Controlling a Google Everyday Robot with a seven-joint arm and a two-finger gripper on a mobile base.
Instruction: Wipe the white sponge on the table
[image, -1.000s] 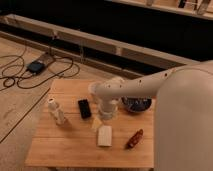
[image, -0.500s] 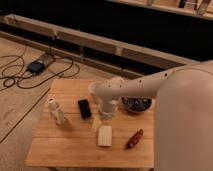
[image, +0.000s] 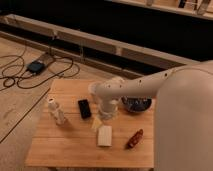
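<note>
Nothing much has changed over the last second. My arm is in the same pose, reaching in from the right over the middle of the worktop (image: 65, 145), and nothing on it has shifted. My pincer (image: 106, 115) hangs low over the planks, between the black phone (image: 84, 108) and the dark bowl (image: 136, 104). I cannot tell how far open it is, nor whether it has hold of anything.

The white sponge (image: 104, 135) lies flat on the wood just on the near side of my pincer. It seems to be apart from it, though I cannot be sure of a gap. A small pale thing (image: 96, 124) sits beside them; I cannot make out what it is. The white bottle (image: 57, 112) stands upright well to the left, and a reddish-brown item (image: 134, 139) lies right of the sponge.

I judge the wiping has not begun. I have paused just short of the sponge, which I must take before I can drag it along the planks.
</note>
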